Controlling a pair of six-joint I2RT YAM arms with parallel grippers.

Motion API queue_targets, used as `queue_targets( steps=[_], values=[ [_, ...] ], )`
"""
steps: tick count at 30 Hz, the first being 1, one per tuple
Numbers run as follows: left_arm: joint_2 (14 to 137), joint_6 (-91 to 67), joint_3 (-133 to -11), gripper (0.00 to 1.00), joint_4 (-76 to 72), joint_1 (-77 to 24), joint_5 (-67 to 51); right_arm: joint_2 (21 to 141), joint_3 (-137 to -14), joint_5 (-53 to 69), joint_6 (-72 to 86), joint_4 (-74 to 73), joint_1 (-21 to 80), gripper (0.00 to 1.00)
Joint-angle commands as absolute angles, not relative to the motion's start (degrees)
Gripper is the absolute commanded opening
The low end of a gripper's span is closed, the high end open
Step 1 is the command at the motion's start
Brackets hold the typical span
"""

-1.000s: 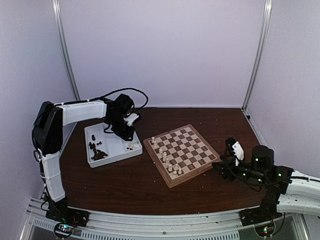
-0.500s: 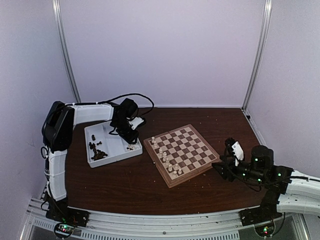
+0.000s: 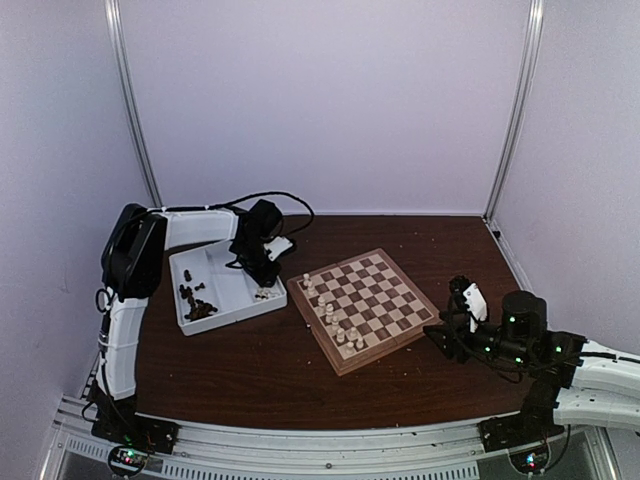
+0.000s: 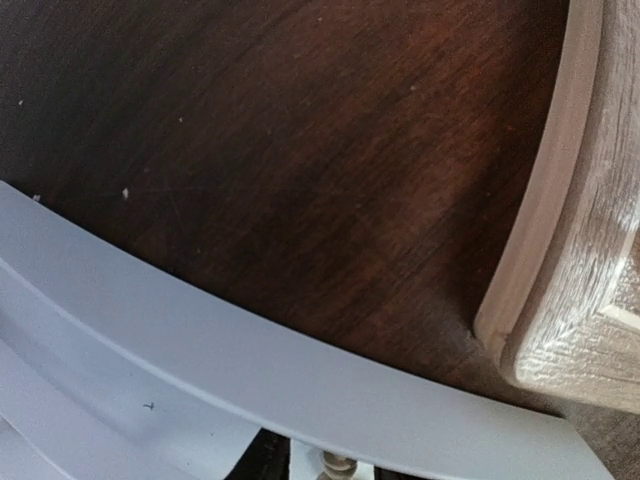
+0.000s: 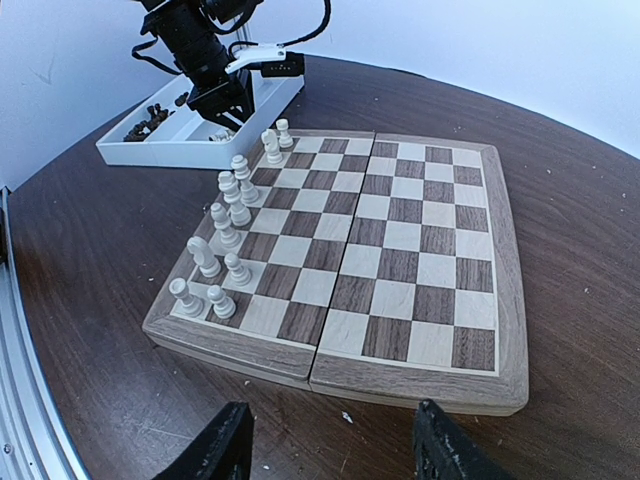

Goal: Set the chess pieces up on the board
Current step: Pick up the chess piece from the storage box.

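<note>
Left gripper (image 3: 266, 280): nearly cut off in the wrist view, a cream chess piece (image 4: 335, 466) at its tips, grip cannot be told. Right gripper (image 5: 335, 450): spread wide, empty

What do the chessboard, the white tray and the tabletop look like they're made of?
The chessboard looks like matte wood: grain shows on its border and squares. The tray seems smooth white plastic, uniform in colour. The tabletop looks like dark wood or veneer with a slight sheen; which, I cannot tell.
</note>
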State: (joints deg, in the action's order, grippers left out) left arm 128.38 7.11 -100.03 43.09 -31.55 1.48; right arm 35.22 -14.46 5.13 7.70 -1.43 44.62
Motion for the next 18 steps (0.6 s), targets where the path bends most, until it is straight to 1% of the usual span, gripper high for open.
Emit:
queue_targets(
  steps=[1, 5, 8, 13, 18],
  values=[
    [129.79, 7.34, -101.71, 0.27, 42.45, -31.82, 0.28, 35.17, -14.15, 4.94, 7.34, -0.16, 44.47, 0.56],
    [128.95, 6.63, -101.37, 0.19, 42.45, -31.82, 0.01, 35.33, -14.15, 5.02, 7.30, -0.14, 44.45, 0.56],
    [127.27, 5.23, -100.72, 0.15, 42.38, -31.82, 0.00, 35.33, -14.15, 5.07, 7.30, -0.10, 44.47, 0.56],
    [121.29, 0.28, -98.01, 0.12, 41.74, -31.82, 0.00, 35.59, -14.24, 5.11, 7.25, -0.12, 44.44, 0.56],
    [112.53, -10.38, -93.19, 0.12, 40.24, -31.82, 0.37, 36.37, -15.49, 5.71, 7.47, -0.54, 44.47, 0.57]
  ],
)
